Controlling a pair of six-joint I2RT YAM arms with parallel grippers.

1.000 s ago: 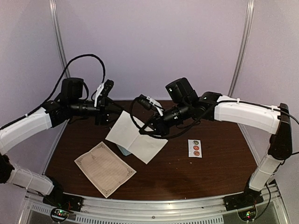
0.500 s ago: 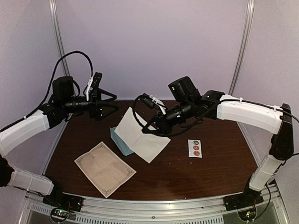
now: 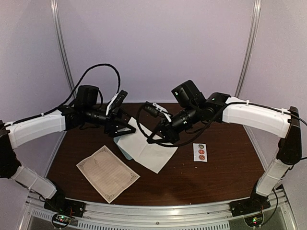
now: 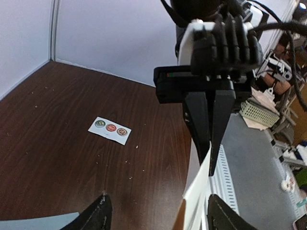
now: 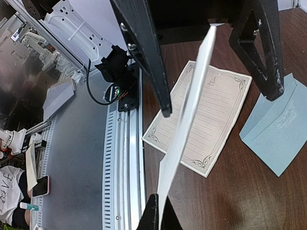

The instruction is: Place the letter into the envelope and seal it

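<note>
Letter (image 3: 108, 173) is the nearest item: it lies flat on the dark wooden table (image 3: 216, 179), near-left, with its bordered, ruled face up and set at an angle to the table edge. I record nothing touching it.

Just beyond its far corner lies the envelope (image 5: 276, 136), light blue and flat on the table. The right wrist view shows bare table between it and the letter. From above, a white paper sheet (image 3: 151, 151) covers most of the envelope, leaving only a sliver visible at the sheet's left side. I cannot tell whether the flap is open.

The white paper sheet is held tilted above the envelope, with its near corner low over the table. I cannot tell whether that corner touches the surface.

A white sticker strip (image 3: 200, 152) carrying three round stickers lies flat to the right of the sheet, well apart from the letter and envelope.

The right gripper (image 4: 209, 148) is closed, its two fingers pinched together on the sheet's raised far edge. The left gripper (image 3: 124, 130) has its jaws spread wide at the sheet's far-left edge. The paper passes between its fingers without being clamped, and I see nothing held in it.

Behind both arms stands the pale back wall (image 3: 158, 48).
</note>
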